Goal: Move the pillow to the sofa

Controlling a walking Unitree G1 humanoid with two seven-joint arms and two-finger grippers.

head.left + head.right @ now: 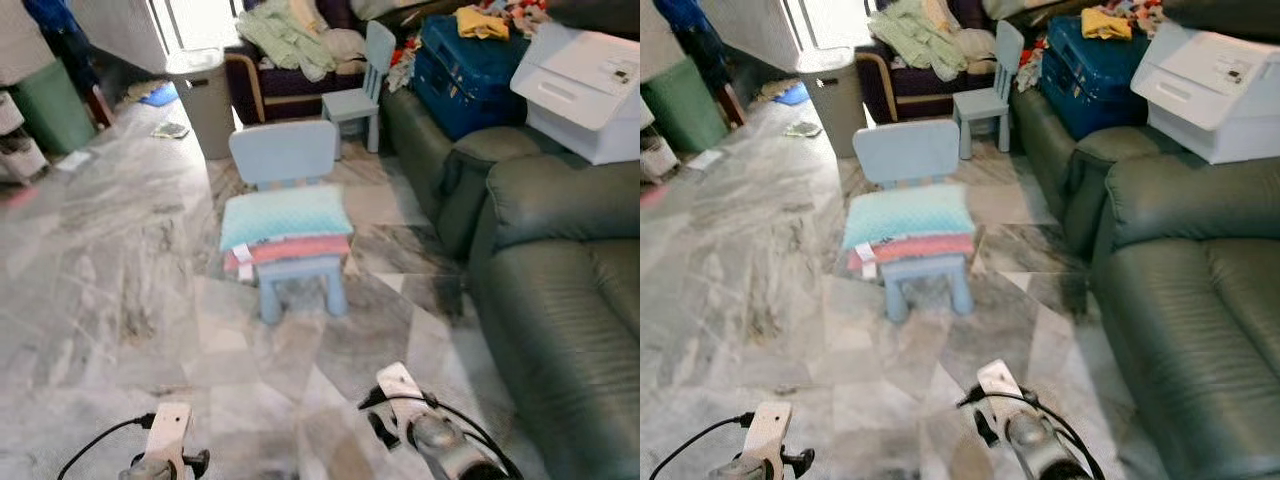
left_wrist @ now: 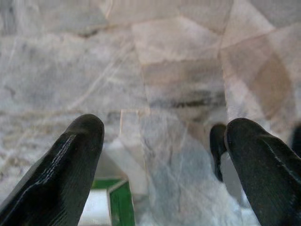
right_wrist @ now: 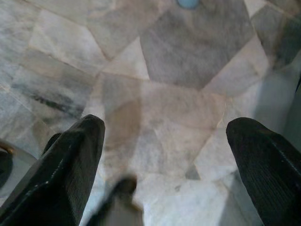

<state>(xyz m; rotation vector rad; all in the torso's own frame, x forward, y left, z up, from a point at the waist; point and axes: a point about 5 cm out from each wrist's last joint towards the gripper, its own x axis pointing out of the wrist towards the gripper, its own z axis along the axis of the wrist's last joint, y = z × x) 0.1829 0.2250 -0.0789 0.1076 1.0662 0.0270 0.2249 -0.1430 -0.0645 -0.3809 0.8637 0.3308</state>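
A light teal pillow (image 1: 285, 216) lies flat on the seat of a small pale blue child's chair (image 1: 284, 152), with a pink cushion (image 1: 290, 249) under it. The dark green leather sofa (image 1: 560, 270) runs along the right side, close to the chair. Both arms hang low at the bottom edge, well short of the chair. My left gripper (image 2: 162, 155) is open over bare marble floor. My right gripper (image 3: 164, 155) is open too, nothing between its fingers, with the floor below.
A grey bin (image 1: 205, 95) and a second blue chair (image 1: 358, 85) stand beyond the first. A white lidded box and a blue case (image 1: 470, 70) rest on the sofa's far end. Marble floor (image 1: 120, 260) spreads to the left.
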